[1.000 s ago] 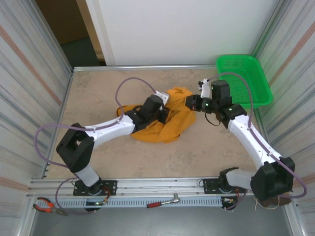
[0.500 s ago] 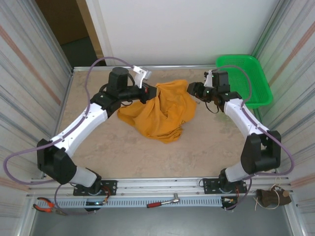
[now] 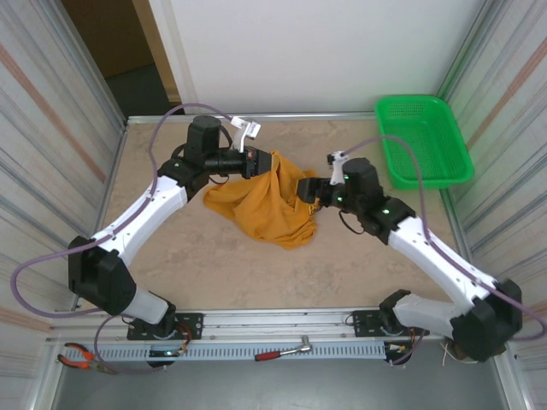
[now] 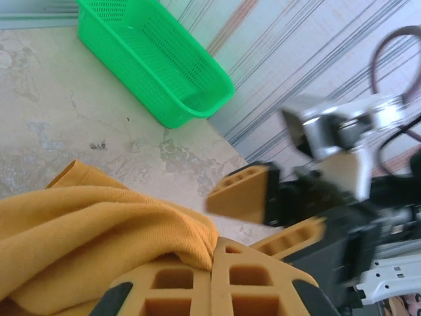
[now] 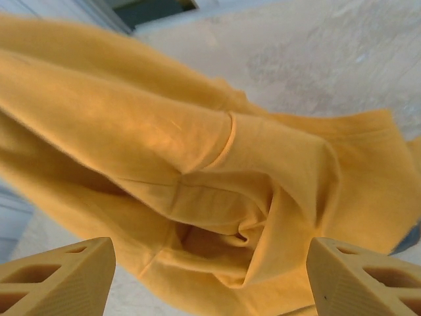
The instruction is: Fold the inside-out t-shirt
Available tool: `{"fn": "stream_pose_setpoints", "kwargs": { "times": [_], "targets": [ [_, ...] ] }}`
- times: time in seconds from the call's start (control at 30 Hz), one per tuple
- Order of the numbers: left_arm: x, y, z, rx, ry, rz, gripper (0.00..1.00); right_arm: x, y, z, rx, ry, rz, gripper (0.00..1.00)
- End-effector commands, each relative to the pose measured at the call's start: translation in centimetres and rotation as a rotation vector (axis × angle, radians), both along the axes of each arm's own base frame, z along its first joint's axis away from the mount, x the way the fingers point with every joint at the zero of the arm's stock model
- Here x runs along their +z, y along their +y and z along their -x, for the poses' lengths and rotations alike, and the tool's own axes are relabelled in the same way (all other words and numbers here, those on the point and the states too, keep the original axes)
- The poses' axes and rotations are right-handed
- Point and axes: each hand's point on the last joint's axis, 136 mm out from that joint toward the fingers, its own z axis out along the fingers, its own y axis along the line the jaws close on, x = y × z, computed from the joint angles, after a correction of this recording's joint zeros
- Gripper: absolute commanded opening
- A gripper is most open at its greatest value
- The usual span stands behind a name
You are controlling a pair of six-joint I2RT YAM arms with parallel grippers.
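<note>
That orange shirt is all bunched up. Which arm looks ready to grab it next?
Right, probably. The right gripper is open with the t-shirt just ahead of its fingers, while the left gripper is already shut on a fold of it.

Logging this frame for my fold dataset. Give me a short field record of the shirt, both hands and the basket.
t-shirt: orange, bunched on the table, far edge lifted
left hand: shut on the t-shirt's far edge
right hand: open, at the t-shirt's right side, not gripping
green basket: far right corner, apart from the t-shirt
fold: not yet made
</note>
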Motion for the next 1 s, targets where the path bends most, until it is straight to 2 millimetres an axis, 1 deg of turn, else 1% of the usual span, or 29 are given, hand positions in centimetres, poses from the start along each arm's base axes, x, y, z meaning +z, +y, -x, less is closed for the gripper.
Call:
{"fn": "stream_pose_setpoints", "kwargs": {
  "times": [0.0, 0.13, 0.17, 0.2, 0.23, 0.27, 0.3, 0.33, 0.37, 0.47, 0.53, 0.63, 0.7, 0.73, 0.8, 0.83, 0.87, 0.9, 0.97],
  "targets": [
    [1.6, -0.3, 0.3, -0.033, -0.012, 0.05, 0.0, -1.1, 1.6, -1.3, 0.012, -0.038, 0.081, 0.76],
    [2.1, -0.4, 0.5, -0.042, -0.005, 0.07, 0.0, -1.2, 2.9, -3.2, 0.008, -0.04, 0.077, 0.7],
    [2.1, -0.4, 0.6, -0.042, -0.004, 0.074, 0.0, -1.1, 3.2, -3.6, 0.008, -0.041, 0.074, 0.67],
    [2.2, -0.4, 0.6, -0.042, -0.002, 0.077, 0.0, -0.9, 3.7, -4.1, 0.017, -0.042, 0.066, 0.62],
    [2.3, -0.3, 0.7, -0.041, -0.002, 0.081, 0.0, -0.8, 4.1, -4.5, 0.027, -0.043, 0.065, 0.5],
    [2.3, -0.3, 0.7, -0.039, -0.002, 0.081, 0.0, -0.6, 4.3, -4.8, 0.036, -0.044, 0.069, 0.36],
    [2.2, -0.2, 0.6, -0.034, 0.002, 0.083, 0.0, -0.3, 4.5, -5.0, 0.052, -0.04, 0.073, 0.18],
    [2.3, 0.0, 0.4, -0.03, 0.006, 0.088, 0.0, 0.2, 4.4, -5.0, 0.069, -0.039, 0.074, 0.03],
    [2.3, 0.3, 0.1, -0.02, 0.008, 0.091, 0.0, 0.8, 4.2, -4.8, 0.085, -0.042, 0.075, 0.0],
    [2.9, 1.9, -1.6, 0.037, 0.009, 0.115, 0.0, 4.0, 3.0, -3.1, 0.149, -0.068, 0.032, 0.0],
    [2.8, 3.3, -3.5, 0.097, 0.023, 0.12, 0.0, 6.9, 2.4, -1.1, 0.226, -0.082, -0.036, 0.0],
    [1.9, 4.5, -6.4, 0.152, 0.053, 0.108, 0.0, 9.9, 2.0, 1.5, 0.329, -0.099, -0.133, 0.0],
    [1.0, 4.6, -8.3, 0.165, 0.076, 0.104, 0.0, 11.4, 2.2, 3.0, 0.414, -0.11, -0.219, 0.0],
    [0.6, 4.6, -9.2, 0.174, 0.082, 0.098, 0.11, 12.0, 2.4, 3.5, 0.443, -0.12, -0.262, 0.0],
    [-0.4, 4.6, -10.8, 0.211, 0.098, 0.075, 0.35, 12.5, 2.4, 3.6, 0.452, -0.13, -0.309, 0.0],
    [-0.9, 4.6, -11.3, 0.219, 0.106, 0.065, 0.42, 12.4, 2.2, 3.0, 0.433, -0.126, -0.321, 0.0],
    [-1.0, 4.7, -11.4, 0.227, 0.106, 0.061, 0.45, 12.0, 2.0, 2.6, 0.419, -0.114, -0.329, 0.0],
    [-0.9, 4.8, -11.3, 0.234, 0.101, 0.065, 0.49, 11.6, 1.8, 2.1, 0.404, -0.103, -0.337, 0.0],
    [-0.9, 5.2, -10.1, 0.258, 0.084, 0.068, 0.55, 10.7, 1.3, 1.2, 0.36, -0.083, -0.34, 0.0]
  ]
}}
